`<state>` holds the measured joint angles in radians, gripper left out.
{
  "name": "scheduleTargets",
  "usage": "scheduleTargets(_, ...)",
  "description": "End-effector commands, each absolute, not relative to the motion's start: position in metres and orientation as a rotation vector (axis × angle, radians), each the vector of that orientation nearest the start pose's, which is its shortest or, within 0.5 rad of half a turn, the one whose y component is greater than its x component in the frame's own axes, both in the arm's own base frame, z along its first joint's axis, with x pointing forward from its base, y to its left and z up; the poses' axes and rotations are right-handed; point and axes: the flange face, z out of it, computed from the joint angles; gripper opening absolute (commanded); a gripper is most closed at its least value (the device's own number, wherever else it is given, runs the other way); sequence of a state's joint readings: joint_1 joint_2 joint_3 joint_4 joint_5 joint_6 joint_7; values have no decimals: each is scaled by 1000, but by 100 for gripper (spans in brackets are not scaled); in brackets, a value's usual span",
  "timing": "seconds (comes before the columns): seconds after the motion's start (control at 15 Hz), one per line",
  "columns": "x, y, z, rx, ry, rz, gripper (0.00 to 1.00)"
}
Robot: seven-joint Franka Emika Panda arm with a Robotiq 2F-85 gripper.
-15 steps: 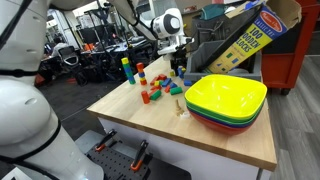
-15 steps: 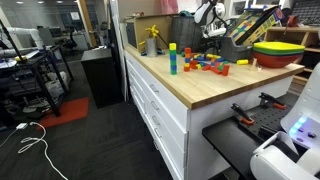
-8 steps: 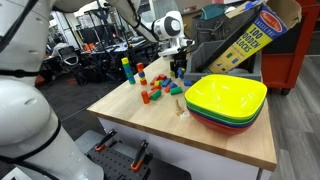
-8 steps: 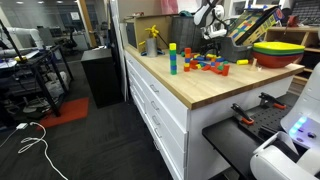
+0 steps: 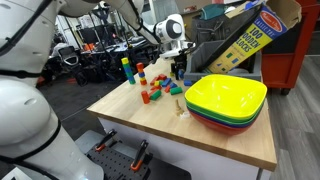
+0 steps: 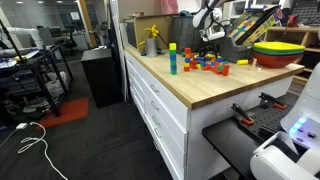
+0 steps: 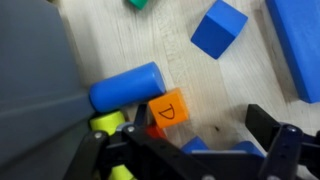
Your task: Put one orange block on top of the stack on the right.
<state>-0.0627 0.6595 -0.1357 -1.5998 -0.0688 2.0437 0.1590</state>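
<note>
We begin at the gripper (image 7: 178, 140). In the wrist view its two dark fingers (image 7: 272, 132) come in from the bottom edge and stand wide apart, with nothing clasped between them. In both exterior views the gripper (image 5: 178, 68) (image 6: 212, 46) hangs low over the scattered blocks at the far part of the table (image 5: 232, 142) (we cannot tell from there whether it touches any of them).

Between the fingers in the wrist view lies the orange block (image 7: 167, 110), marked with a dark letter D and turned at an angle on the pale wood. It touches the end of a blue cylinder (image 7: 125, 87) lying on its side. At the bottom edge, mostly hidden by the gripper body, we see bits of dark blue that we take for loose blocks.

Further out sit a blue cube (image 7: 219, 28), a larger blue block (image 7: 300, 50) at the frame's edge, and yellow-green pieces (image 7: 105, 123).

To the left of the gripper stands the tall tower (image 5: 126, 68) (image 6: 172, 58), with a short mixed-colour stack (image 5: 141, 75) beside it. The nested bowls (image 5: 226, 98) (image 6: 278, 50), yellow on top, rest nearer the table's other end, below a tilted block box (image 5: 255, 30).
</note>
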Motion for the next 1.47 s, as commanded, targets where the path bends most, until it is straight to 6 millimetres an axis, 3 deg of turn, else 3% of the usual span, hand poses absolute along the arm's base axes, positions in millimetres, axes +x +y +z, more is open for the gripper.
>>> scheduleTargets(0.0,662,-123,240,-3192,444,392,100)
scheduleTargets(0.67,650,-113,242,-3113,382,507,100)
scheduleTargets(1.4,659,-80,269,-2988,495,398,100)
